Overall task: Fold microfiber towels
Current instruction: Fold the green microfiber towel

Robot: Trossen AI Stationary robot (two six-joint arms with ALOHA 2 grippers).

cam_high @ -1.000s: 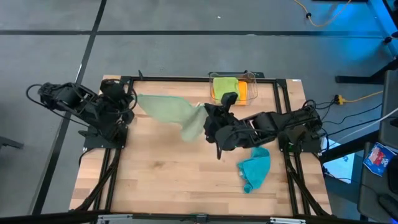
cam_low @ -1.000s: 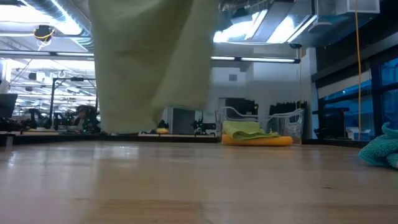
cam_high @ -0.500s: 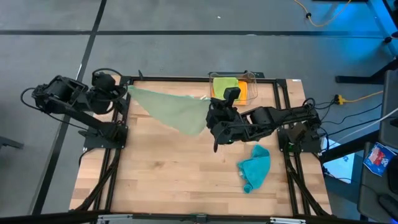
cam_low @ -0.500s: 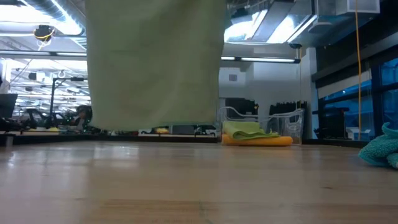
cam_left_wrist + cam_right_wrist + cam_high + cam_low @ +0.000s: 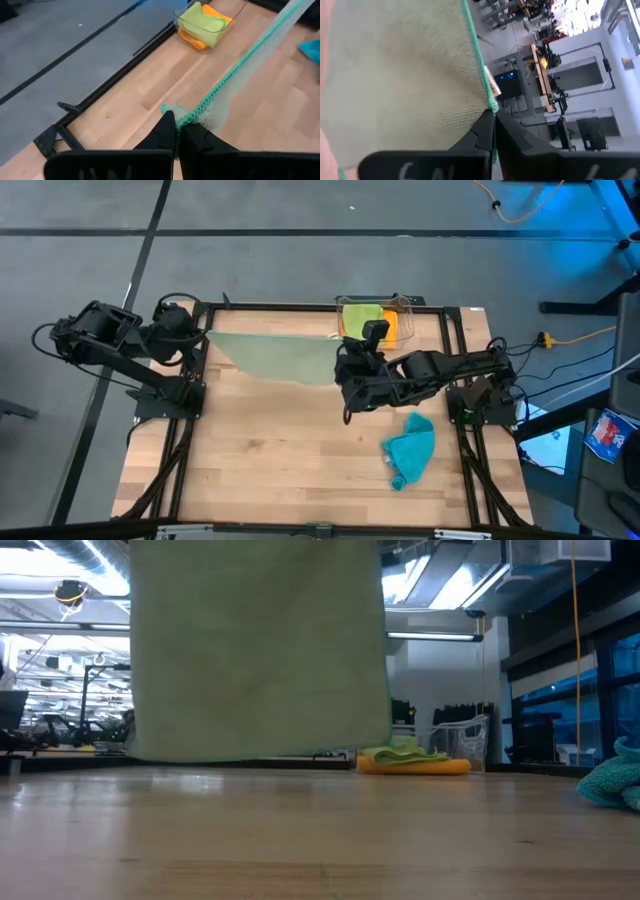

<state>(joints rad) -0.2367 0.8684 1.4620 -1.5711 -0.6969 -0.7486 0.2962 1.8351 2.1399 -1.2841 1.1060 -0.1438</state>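
The left gripper [image 5: 176, 131] is pinched fully closed on one corner of the pale green towel [image 5: 280, 356], at the left rear edge of the table [image 5: 270, 470]. The right gripper [image 5: 492, 121] is closed just as tightly on the opposite top corner, near the middle of the table's rear half.

Between the two grippers the towel hangs stretched out as a flat sheet, its top edge taut and running across the back of the table. In the low view its bottom edge [image 5: 260, 757] hangs straight and level, though whether it clears the wood cannot be told.

The clear bin [image 5: 400, 312] stands at the rear edge just behind the right gripper, holding a lime green towel [image 5: 362, 316] on top of an orange towel [image 5: 391, 328]. A teal towel [image 5: 410, 448] lies crumpled on the right side of the table, in front of the right arm. The front and left of the table are bare wood.
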